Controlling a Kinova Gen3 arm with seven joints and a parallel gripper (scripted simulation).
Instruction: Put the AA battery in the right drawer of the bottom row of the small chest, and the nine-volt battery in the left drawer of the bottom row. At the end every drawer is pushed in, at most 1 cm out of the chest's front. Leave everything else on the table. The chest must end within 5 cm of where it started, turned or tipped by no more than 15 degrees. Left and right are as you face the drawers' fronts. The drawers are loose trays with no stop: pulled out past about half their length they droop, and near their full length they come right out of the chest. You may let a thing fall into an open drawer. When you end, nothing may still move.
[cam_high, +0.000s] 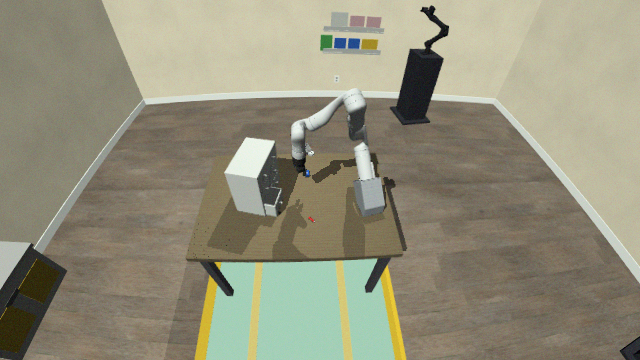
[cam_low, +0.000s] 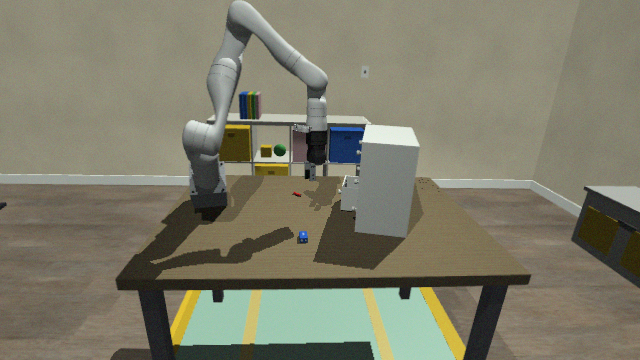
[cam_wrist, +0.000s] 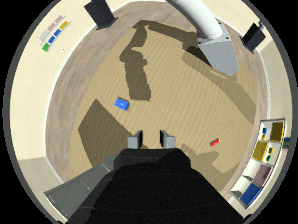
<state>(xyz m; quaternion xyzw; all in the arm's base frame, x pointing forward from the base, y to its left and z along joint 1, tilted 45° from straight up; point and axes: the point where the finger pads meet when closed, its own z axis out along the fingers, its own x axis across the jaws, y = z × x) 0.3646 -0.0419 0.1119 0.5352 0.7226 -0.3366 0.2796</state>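
The white chest (cam_high: 244, 175) (cam_low: 385, 182) stands upright. The left drawer (cam_high: 271, 206) (cam_low: 349, 194) of its bottom row sticks out; its inside is too small to judge. The right bottom drawer's front is hard to make out. The nine-volt battery (cam_high: 307, 173) (cam_low: 303, 236) (cam_wrist: 121, 104), a blue block, lies on the table. A small red cylinder (cam_high: 311, 219) (cam_low: 297, 194) (cam_wrist: 215, 142), apparently the AA battery, lies on the table. My gripper (cam_low: 318, 175) (cam_wrist: 151, 136) is open and empty, pointing down above the table beside the chest's drawer side, touching neither battery.
The table (cam_high: 350, 240) (cam_low: 240, 265) carries the robot's base (cam_high: 370, 196) (cam_low: 209, 192) on the side opposite the chest. The chest's upper drawers bear protruding knobs. In the wrist view, the dark chest front (cam_wrist: 82, 187) is at the lower left.
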